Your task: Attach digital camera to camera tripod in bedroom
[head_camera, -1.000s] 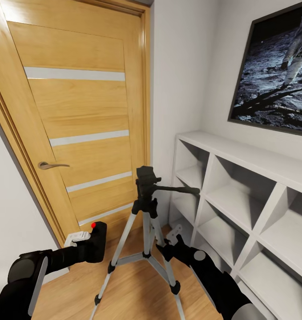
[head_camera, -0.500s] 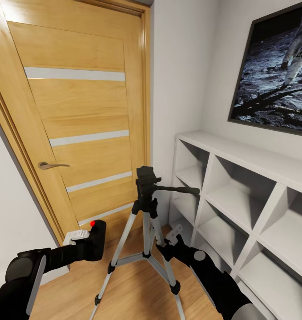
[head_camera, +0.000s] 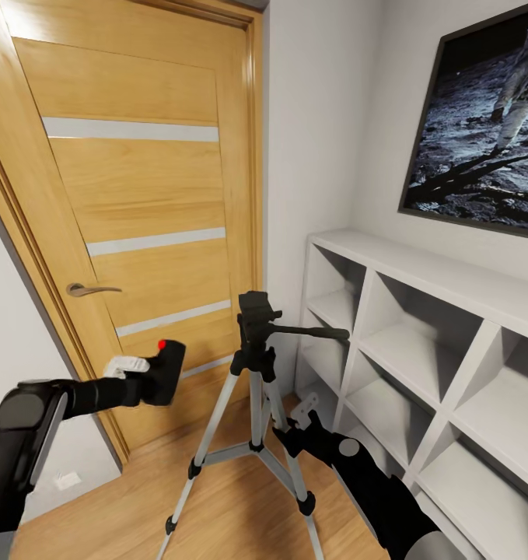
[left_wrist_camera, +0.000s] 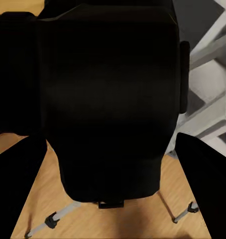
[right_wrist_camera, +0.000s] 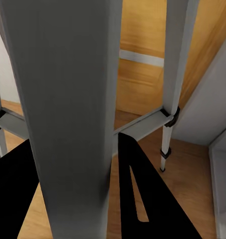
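**Camera lifted toward tripod head**

Raised since a second ago: left gripper (head_camera: 143, 372) and the digital camera (head_camera: 163, 372) in it, up from knee height of the tripod legs to roughly level with the leg hub, against the lower part of the oak door (head_camera: 139, 202). Camera view unchanged; tripod, right arm and shelves in the same places as before.

Clamped on the camera body, the left claw, white wrist mount showing at the far side. Red button (head_camera: 162, 344) on top, facing up. In the left wrist view, the black camera body (left_wrist_camera: 110, 99) large between the two dark fingers, with silver leg tips (left_wrist_camera: 185, 214) and plank floor (left_wrist_camera: 142, 219) beyond.

Standing on the wood floor (head_camera: 232, 498) between door and white cube shelves (head_camera: 419, 365): the camera tripod (head_camera: 252, 389), legs spread, black head (head_camera: 254, 315) bare, pan handle (head_camera: 310, 333) pointing toward the shelves. Camera to the door side of the head, apart from it and a little lower.

Closed around one silver leg, the right gripper (head_camera: 295, 432), low on the shelf side of the tripod. In the right wrist view, the grey leg (right_wrist_camera: 68, 109) running straight between the dark fingers (right_wrist_camera: 142, 199), in contact.

On the wall above the shelves, an astronaut picture (head_camera: 481, 132).
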Tool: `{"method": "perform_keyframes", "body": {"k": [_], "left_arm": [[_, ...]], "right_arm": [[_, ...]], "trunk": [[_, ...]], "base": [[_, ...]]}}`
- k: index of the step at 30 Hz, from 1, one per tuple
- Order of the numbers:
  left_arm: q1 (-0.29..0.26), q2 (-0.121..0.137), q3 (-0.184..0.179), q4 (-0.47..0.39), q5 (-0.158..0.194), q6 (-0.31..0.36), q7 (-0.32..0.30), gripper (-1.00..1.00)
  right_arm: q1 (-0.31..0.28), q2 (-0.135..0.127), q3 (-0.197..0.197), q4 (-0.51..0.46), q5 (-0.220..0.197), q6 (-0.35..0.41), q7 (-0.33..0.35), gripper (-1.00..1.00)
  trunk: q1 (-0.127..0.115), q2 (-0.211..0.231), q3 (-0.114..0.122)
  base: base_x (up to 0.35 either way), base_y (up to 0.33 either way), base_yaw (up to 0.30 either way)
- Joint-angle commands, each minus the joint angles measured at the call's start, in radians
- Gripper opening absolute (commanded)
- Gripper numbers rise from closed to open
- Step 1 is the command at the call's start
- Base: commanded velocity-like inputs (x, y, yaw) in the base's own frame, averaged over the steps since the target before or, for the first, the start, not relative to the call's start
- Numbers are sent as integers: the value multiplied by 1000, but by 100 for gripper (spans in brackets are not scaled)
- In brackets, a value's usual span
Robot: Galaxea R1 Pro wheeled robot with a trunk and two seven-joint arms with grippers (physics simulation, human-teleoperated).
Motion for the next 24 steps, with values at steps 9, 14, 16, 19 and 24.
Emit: {"method": "perform_keyframes", "body": {"k": [9, 14, 16, 19, 24], "left_arm": [[-81, 66, 30, 15, -14, 4, -194, -100], [-126, 66, 117, 24, 13, 4, -259, -100], [-140, 56, 159, 32, 19, -7, -260, -100], [-155, 2, 248, 42, 23, -34, -213, -100], [-168, -128, 411, 57, 40, -77, -89, -100]], "right_arm": [[3, 0, -1, -2, 11, 5, 3, -100], [4, 0, 0, -2, 11, 5, 3, -100], [5, 0, 0, -2, 11, 5, 3, -100], [6, 0, 0, -2, 11, 5, 3, -100], [6, 0, 1, -2, 11, 5, 4, -100]], "trunk": [[1, -2, -3], [1, -2, -3], [1, -2, -3], [1, -2, -3], [1, -2, -3]], "base": [[0, 0, 0], [0, 0, 0], [0, 0, 0], [0, 0, 0], [0, 0, 0]]}}
